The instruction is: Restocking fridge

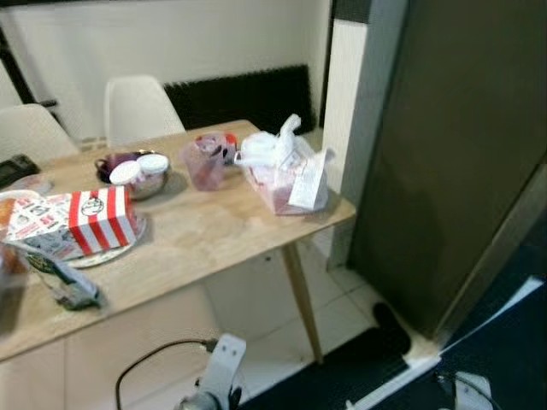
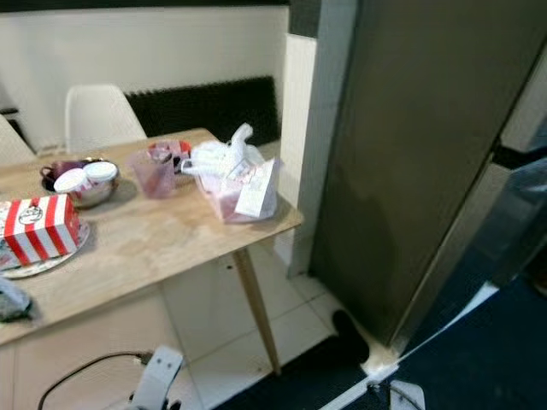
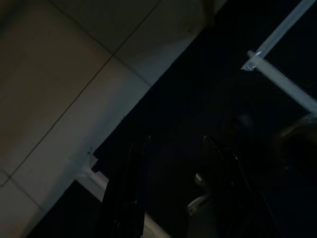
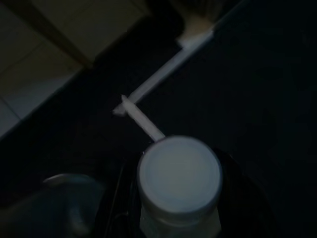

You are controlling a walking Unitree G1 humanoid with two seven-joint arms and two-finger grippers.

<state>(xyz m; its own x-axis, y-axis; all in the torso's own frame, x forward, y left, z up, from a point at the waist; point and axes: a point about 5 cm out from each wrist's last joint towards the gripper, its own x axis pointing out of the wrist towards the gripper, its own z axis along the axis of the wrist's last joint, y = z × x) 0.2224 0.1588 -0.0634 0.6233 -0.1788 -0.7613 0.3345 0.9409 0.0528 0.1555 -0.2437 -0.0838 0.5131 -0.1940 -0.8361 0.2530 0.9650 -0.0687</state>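
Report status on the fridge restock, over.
Right gripper shut on white-lidded jar, low over floor. Left gripper open, idle. Fridge door closed ahead.

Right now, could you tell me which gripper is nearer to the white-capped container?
Right. The right gripper is shut on the white-capped container; the left gripper hangs over the floor, holding nothing.

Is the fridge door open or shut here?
Shut, as far as shows: the fridge presents one flat dark side with no interior visible. The right tool holds a white-lidded jar low above the floor.

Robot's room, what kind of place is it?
Probably a home kitchen or dining corner: a wooden table with food packages and a bowl, white chairs, and a tall fridge-like cabinet.
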